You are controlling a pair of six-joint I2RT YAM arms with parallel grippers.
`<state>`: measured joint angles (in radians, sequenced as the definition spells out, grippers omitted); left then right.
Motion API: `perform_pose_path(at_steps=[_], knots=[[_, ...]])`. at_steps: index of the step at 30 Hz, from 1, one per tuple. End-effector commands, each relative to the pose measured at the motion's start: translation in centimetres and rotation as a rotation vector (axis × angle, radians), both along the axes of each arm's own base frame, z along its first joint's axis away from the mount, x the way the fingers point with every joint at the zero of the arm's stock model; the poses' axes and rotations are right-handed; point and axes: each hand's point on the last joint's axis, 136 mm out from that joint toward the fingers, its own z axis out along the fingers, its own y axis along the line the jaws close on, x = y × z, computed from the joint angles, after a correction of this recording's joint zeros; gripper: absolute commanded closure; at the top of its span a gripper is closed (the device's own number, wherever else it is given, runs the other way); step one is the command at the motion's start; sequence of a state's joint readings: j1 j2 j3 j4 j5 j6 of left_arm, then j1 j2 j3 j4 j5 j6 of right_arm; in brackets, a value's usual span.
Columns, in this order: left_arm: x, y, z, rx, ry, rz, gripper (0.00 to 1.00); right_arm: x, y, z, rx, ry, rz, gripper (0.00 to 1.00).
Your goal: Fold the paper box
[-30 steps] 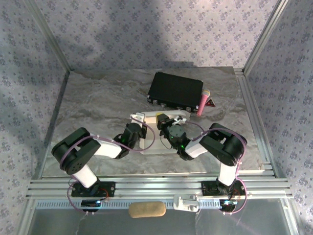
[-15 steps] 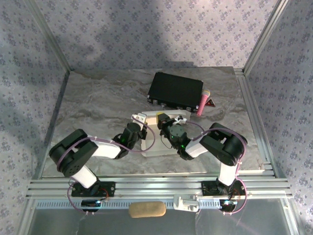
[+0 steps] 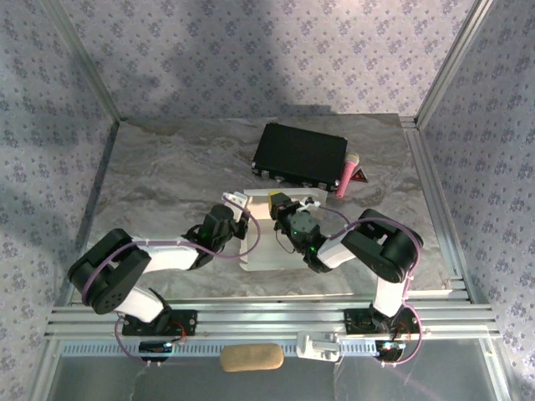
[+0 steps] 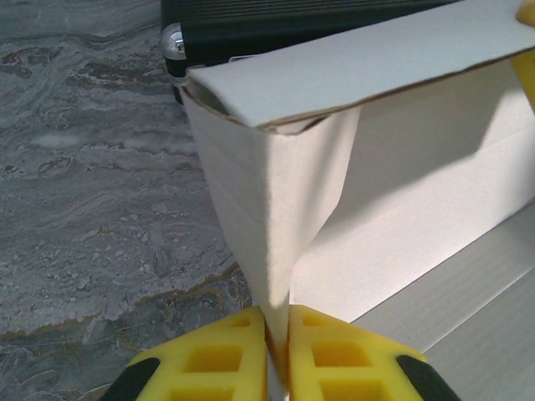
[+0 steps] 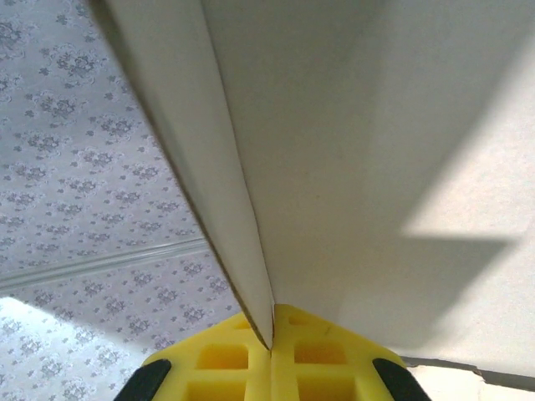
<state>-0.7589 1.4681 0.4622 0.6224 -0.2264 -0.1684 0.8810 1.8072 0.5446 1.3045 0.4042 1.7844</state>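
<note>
Box (image 3: pixel 266 251): white card, lying on the desk (image 3: pixel 159 167) between the two arms and just in front of a black case (image 3: pixel 301 154). It was part folded, its near part flat and its panels raised at the far end.

Left jaws, from the left wrist: yellow pads (image 4: pixel 251 334) were closed almost together on the lower edge of an upright corner fold, with only thin card between them. A flap jutted over that corner.

Right jaws, from the right wrist: pads (image 5: pixel 292 322) were pressed shut on the edge of another raised panel, which rose away from the camera.

Step in hand, as judged: setting up the walls, with each arm pinching one panel to hold it upright while the left corner was formed. The box looked less than half done; no locked tab could be made out.

Next move, as judged: one grip would have to hold the wall steady while the other let go and pushed the overhanging flap down and inward. Thin card creases easily, so the push would need to follow the fold line.
</note>
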Motion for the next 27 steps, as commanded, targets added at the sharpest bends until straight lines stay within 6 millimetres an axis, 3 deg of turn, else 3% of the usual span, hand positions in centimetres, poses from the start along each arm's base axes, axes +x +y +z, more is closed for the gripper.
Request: perform_pose_path(at_steps=[1,7,11,19,25,27], knots=[[0.9,-3.7,5.7,-0.169,-0.114,-0.096,0.9,-1.9,1.8,-3.9,-0.095,0.093,0.096,1.0],[1.8,-4.2,4.8,-0.183,-0.097,-0.035,0.96,-2.0,2.1,-4.1,-0.091,0.089,0.096,1.0],[2.1,-4.7,3.7,-0.137,-0.102,0.011,0.84,-2.1,2.2,-4.1,-0.087,0.09,0.098,1.0],[3.3,-4.0,2.2,-0.08,-0.104,0.099,0.78,-2.0,1.9,-3.9,-0.085,0.089,0.099,1.0],[3.6,-4.3,1.6,-0.07,-0.098,0.098,0.98,-1.8,1.9,-3.9,-0.083,0.09,0.099,1.0],[3.4,-4.4,1.4,-0.077,-0.093,0.095,1.0,-1.7,1.8,-3.9,-0.085,0.091,0.099,1.0]])
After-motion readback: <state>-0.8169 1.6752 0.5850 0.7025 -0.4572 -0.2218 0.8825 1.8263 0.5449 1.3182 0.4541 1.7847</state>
